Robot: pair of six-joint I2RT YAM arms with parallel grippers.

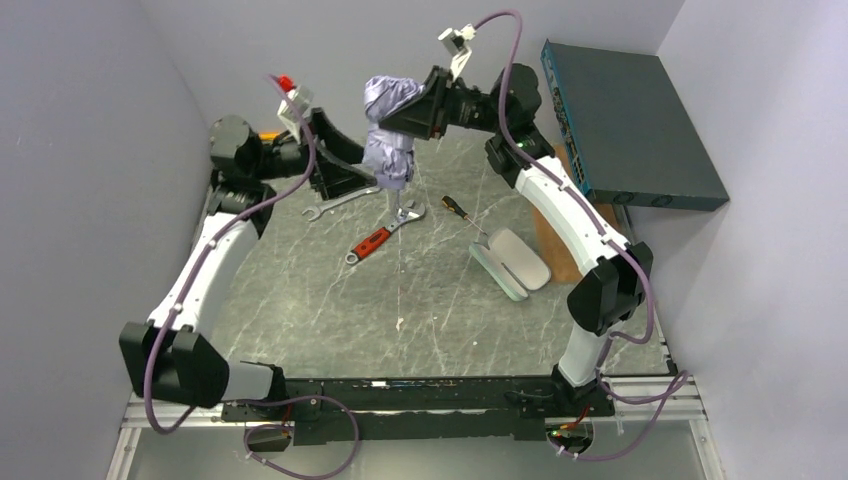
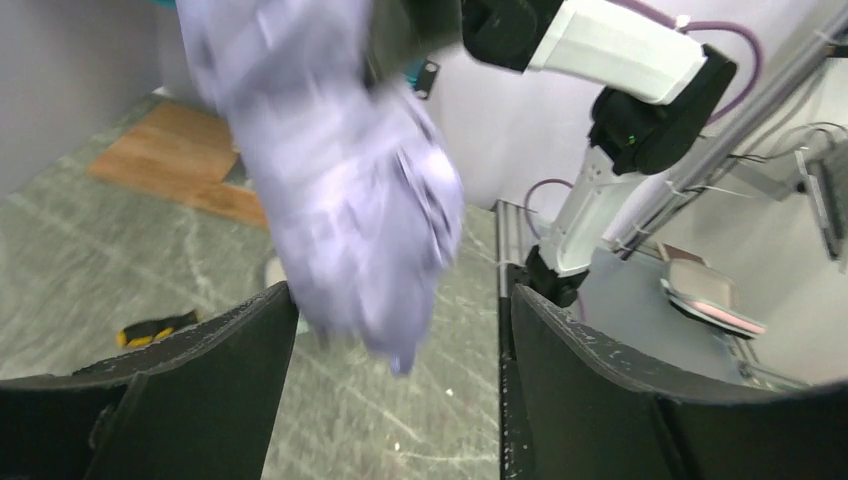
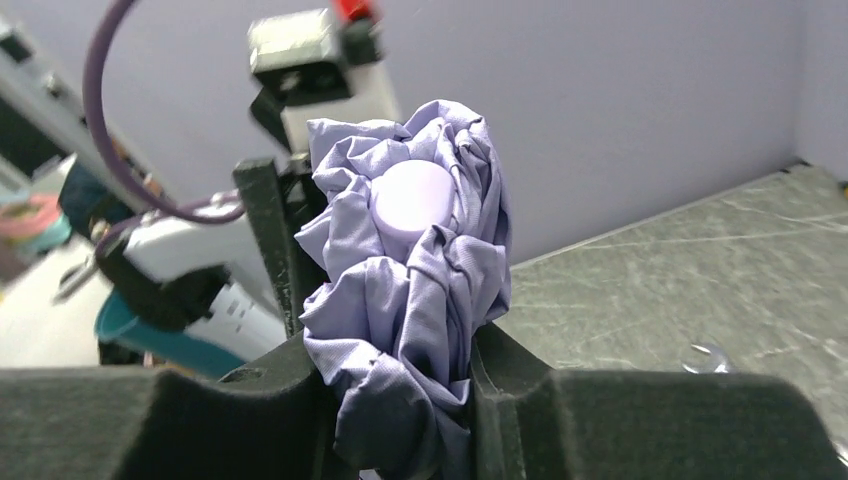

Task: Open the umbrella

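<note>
Arm bases nearest, well below umbrella. Left gripper just left of umbrella, jaws wide apart, gripping nothing; blurred fabric hangs between fingers, contact unclear. Umbrella folded, raised above table. Right gripper at umbrella's right, clamped on bunched fabric. Mint case lower right of umbrella.

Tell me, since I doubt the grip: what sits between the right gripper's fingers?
The umbrella, its bunched fabric squeezed between the right gripper's fingers; the right wrist view shows it.
</note>
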